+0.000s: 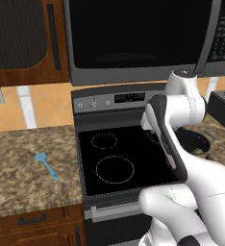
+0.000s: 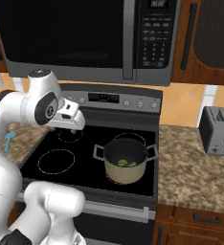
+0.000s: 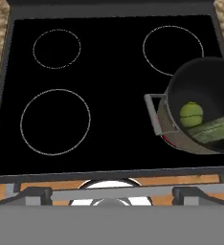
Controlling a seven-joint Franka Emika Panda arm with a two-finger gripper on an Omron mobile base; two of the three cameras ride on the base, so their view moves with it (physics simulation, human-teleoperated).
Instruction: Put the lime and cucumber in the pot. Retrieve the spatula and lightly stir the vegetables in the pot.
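One hand (image 2: 74, 125) is seen above the rear left of the stove (image 3: 109, 62), its jaws spread wide and nothing held between them. Both vegetables are found inside the pot (image 2: 125, 161): the lime (image 3: 191, 113) lies against the cucumber (image 3: 212, 131) on the dark bottom. The pot is placed on the front right burner, a grey handle (image 3: 153, 113) turned toward the cooktop's middle. The spatula (image 1: 47, 165) is observed flat on the tabletop (image 1: 18, 168) left of the stove, well apart from the hand and pot. A toaster (image 2: 218, 130) is noted on the right tabletop, a microwave (image 2: 85, 38) above.
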